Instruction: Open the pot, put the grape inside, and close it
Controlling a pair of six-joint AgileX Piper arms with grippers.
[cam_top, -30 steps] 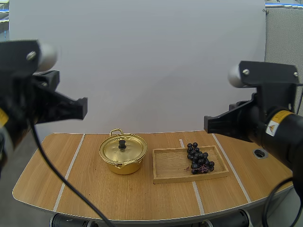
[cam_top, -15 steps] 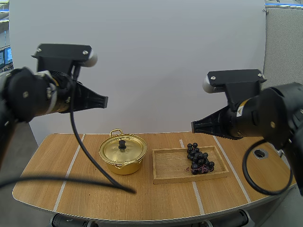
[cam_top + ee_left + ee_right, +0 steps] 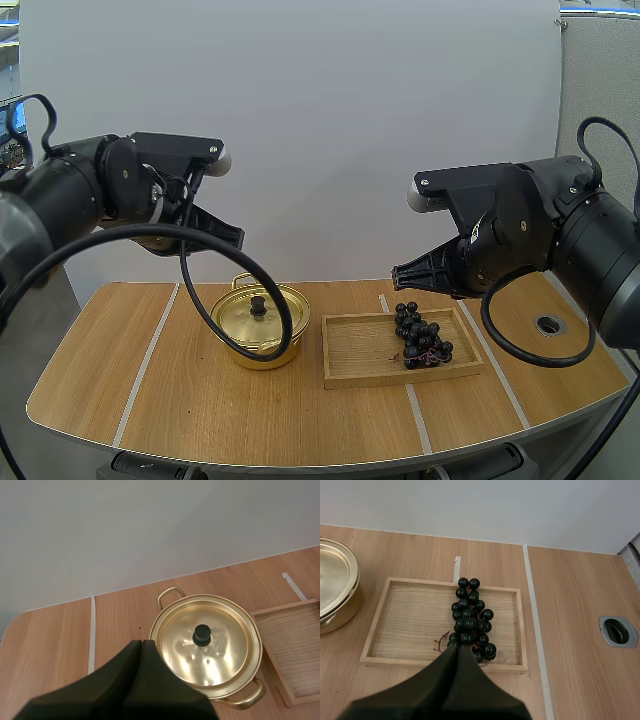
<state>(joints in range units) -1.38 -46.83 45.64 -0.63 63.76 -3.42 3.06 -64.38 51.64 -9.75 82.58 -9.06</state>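
A gold pot [image 3: 258, 328] with its lid [image 3: 207, 647] on and a black knob [image 3: 202, 635] stands at the table's middle left. To its right, a bunch of dark grapes [image 3: 421, 335] lies in the right half of a wooden tray [image 3: 360, 350]. High above and just left of the pot, my left gripper [image 3: 238, 238] hangs shut on nothing; its fingers form one dark wedge [image 3: 141, 643] beside the lid. My right gripper [image 3: 398, 275] hovers shut above the tray's far edge, its wedge [image 3: 458, 648] over the near end of the grapes [image 3: 470, 617].
The tray [image 3: 410, 620] sits close to the pot's [image 3: 335, 585] right side. A round metal grommet hole [image 3: 618, 631] is set in the tabletop right of the tray. Pale tape lines [image 3: 150, 355] run across the wooden table.
Both arms have swung forward and lower over the table: the left toward the pot, the right toward the tray. Pot, tray and grapes have not moved.
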